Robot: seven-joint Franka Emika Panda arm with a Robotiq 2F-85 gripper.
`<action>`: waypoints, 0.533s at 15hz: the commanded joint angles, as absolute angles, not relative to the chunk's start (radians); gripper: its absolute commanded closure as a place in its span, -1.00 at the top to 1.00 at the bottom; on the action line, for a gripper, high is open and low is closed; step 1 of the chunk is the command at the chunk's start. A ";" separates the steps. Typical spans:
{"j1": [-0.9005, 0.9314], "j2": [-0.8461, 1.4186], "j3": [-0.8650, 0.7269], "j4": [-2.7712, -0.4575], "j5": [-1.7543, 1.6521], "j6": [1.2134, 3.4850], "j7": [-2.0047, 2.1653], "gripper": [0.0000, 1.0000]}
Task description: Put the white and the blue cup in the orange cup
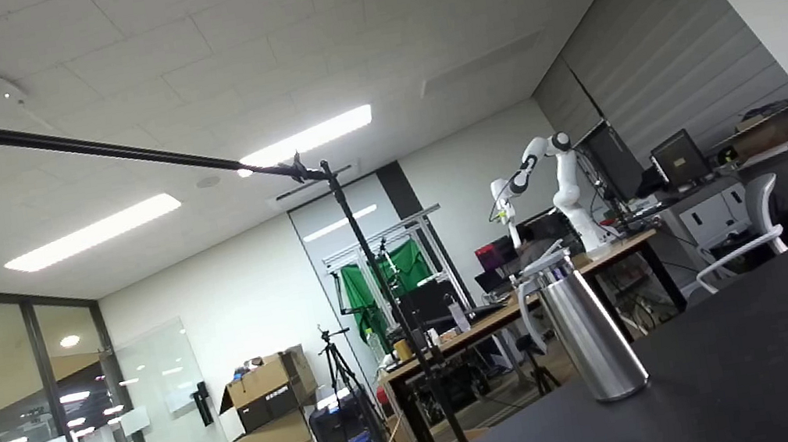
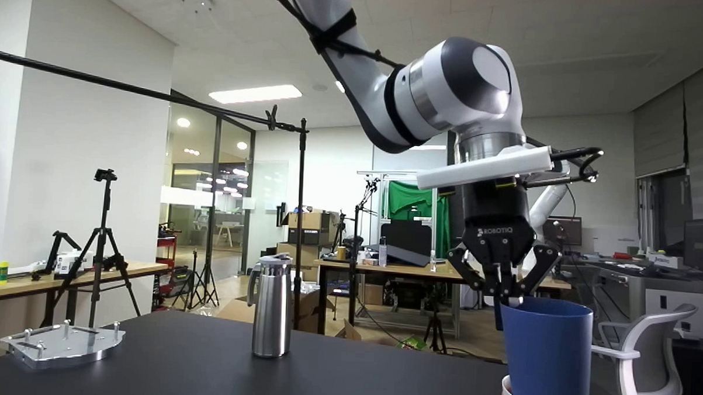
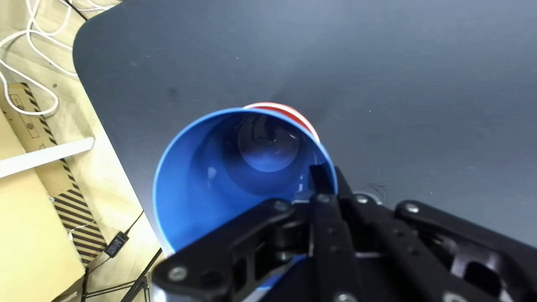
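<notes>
Blue cup [image 2: 547, 356]: held mouth up over the black table [image 2: 380, 374], well apart from the steel flask [image 2: 272, 311], perhaps for working room. Pinched at one side of its wall by the gripper [image 3: 332, 177], with jaws closed, one finger [image 3: 321, 178] inside and its partner outside; gripped there, most likely, to leave the base free to enter another cup. Lined up, base first, at the mouth of a red-orange cup [image 3: 288, 110], presumably the orange one of the task. In an exterior view, seems to reach within a white edge [image 2: 506, 389] around that mouth; cannot tell how deep, with the base out of sight. Close to upright, probably to slip down without catching. Smallest of all, that white edge: perhaps a plain rim, perhaps the white cup nested there; impossible to tell which.
</notes>
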State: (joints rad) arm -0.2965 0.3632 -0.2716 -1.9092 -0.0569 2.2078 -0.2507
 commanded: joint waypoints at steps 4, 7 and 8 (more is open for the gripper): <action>-0.324 0.461 -0.256 -1.845 -0.054 2.183 -0.218 -0.99; -0.329 0.494 -0.252 -1.832 -0.050 2.188 -0.215 -0.99; -0.330 0.503 -0.250 -1.828 -0.048 2.190 -0.214 -0.99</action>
